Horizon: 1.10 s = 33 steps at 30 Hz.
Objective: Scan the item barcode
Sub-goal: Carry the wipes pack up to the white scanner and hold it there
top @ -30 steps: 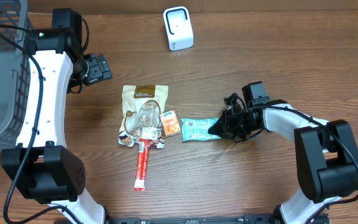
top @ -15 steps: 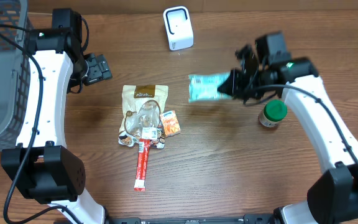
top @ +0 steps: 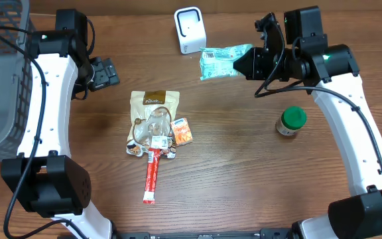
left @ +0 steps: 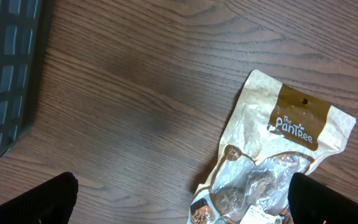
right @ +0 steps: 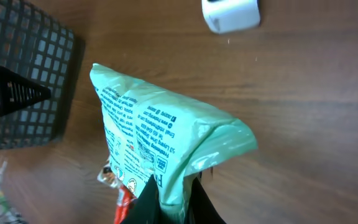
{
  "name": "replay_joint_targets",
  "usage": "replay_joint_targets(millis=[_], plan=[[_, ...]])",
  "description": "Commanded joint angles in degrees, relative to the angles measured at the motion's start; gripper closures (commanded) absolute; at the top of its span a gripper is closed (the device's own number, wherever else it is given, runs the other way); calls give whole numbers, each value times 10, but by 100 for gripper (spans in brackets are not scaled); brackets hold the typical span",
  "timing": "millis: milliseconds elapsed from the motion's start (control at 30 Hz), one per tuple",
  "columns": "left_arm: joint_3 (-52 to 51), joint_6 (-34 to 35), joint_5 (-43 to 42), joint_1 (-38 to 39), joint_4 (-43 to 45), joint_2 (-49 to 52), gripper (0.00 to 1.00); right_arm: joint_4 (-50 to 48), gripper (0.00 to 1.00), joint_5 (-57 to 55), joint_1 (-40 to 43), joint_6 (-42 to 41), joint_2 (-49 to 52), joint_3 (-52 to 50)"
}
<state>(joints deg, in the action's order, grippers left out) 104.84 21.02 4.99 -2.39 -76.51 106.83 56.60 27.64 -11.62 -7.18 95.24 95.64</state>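
The pick-up is done: the right tool (top: 252, 63) is pinched tight on one end of the green snack packet (top: 223, 61), which hangs clear of the desk (top: 244, 186) near its far edge, just right of the white scanner (top: 190, 30). What is left, I judge, is presenting the barcode to the scanner's window; the right wrist view shows small print on the packet, but I cannot tell whether a code faces the scanner. The left tool (top: 105, 73) stands wide and empty near the far left corner, above the PaniRee pouch (left: 272, 162) lying mid-desk.
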Motion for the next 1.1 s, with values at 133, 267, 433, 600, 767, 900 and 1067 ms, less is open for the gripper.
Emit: replay_joint_targets(millis=[133,267,433,600,767,900,1067], plan=[[5,0,5,-2,1,0,0,-60,97,-39,0,40,-16,24],[5,0,5,-2,1,0,0,-38,97,-44,0,38,24,128],[5,0,5,-2,1,0,0,-5,97,-63,0,36,113,282],[5,0,5,-2,1,0,0,-88,97,-151,-6,64,178,304],[5,0,5,-2,1,0,0,-203,97,-332,-62,212,244,304],[5,0,5,-2,1,0,0,-263,96,-417,-110,344,281,304],[5,0,5,-2,1,0,0,-389,97,-632,-171,532,356,304]])
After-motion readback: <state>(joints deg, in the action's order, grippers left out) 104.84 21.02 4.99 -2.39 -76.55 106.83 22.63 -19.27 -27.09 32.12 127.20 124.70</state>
